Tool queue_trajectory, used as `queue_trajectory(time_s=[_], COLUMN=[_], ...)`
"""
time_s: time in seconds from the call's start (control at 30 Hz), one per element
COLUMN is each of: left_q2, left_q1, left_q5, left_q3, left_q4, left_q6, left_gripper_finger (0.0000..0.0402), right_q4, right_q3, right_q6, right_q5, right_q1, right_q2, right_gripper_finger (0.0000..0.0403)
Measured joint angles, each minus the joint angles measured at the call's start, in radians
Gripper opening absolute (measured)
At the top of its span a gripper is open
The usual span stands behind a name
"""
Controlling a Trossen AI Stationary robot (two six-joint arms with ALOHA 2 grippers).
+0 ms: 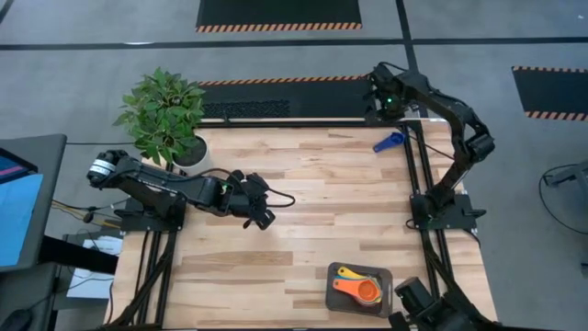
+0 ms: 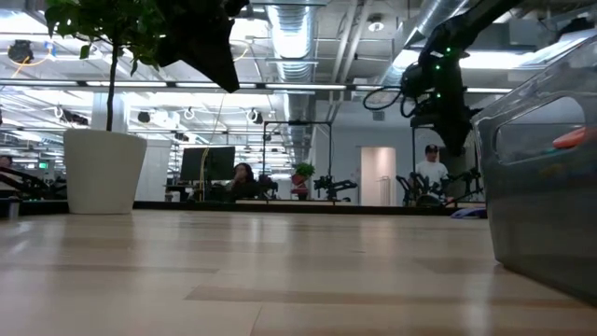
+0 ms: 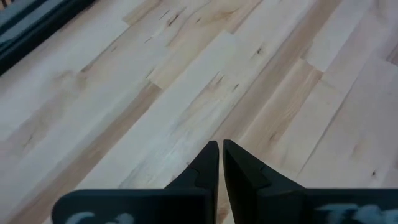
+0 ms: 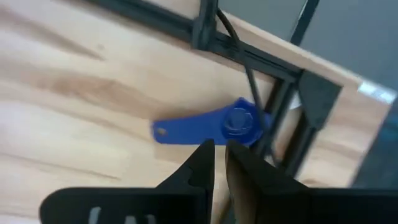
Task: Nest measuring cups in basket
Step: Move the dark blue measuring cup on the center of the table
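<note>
Fingers together and empty, the right gripper (image 4: 216, 155) hangs well above the blue measuring cup (image 4: 211, 127), whose handle points away from the table's corner frame post (image 4: 273, 118), while the left gripper (image 3: 220, 163), likewise closed, waits well apart from that cup.

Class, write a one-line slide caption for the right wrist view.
Right tool, fingers nearly closed, hovers above a blue measuring cup lying by the table's corner frame.

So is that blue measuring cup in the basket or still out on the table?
Out. The blue cup lies at the table's far right edge; the basket sits at the near edge.
</note>
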Motion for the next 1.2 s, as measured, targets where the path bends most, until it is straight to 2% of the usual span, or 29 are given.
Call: queue_trajectory(time_s=[0.23,0.43,0.57,0.8,0.9,1.07,1.2], left_q2=[0.000,0.000,0.000,0.000,0.000,0.000,0.000], left_q1=[0.000,0.000,0.000,0.000,0.000,-0.001,-0.002], left_q5=[0.001,0.002,0.002,0.002,0.001,0.005,0.006], left_q3=[0.000,0.000,0.000,0.000,0.000,0.000,0.000], left_q4=[-0.001,-0.001,-0.002,-0.004,-0.007,-0.006,-0.006], left_q6=[0.027,0.021,-0.001,0.002,0.003,-0.008,-0.021], left_gripper_finger=[0.0011,0.0011,0.0011,0.0011,0.0011,0.0011,0.0011], right_q4=[-0.067,-0.093,-0.083,-0.132,-0.096,-0.047,0.003], right_q3=[-0.001,-0.002,-0.001,-0.001,-0.053,-0.165,-0.209], right_q6=[-0.210,-0.169,-0.164,-0.220,-0.235,-0.351,-0.349], right_q5=[-0.013,-0.007,0.064,0.070,0.068,0.092,0.083], right_q1=[-0.003,0.008,-0.003,-0.026,-0.013,0.012,0.036], right_q2=[0.080,0.142,0.130,0.123,0.126,0.128,0.128], right_gripper_finger=[0.0063,0.0063,0.0063,0.0063,0.0063,0.0070,0.0089])
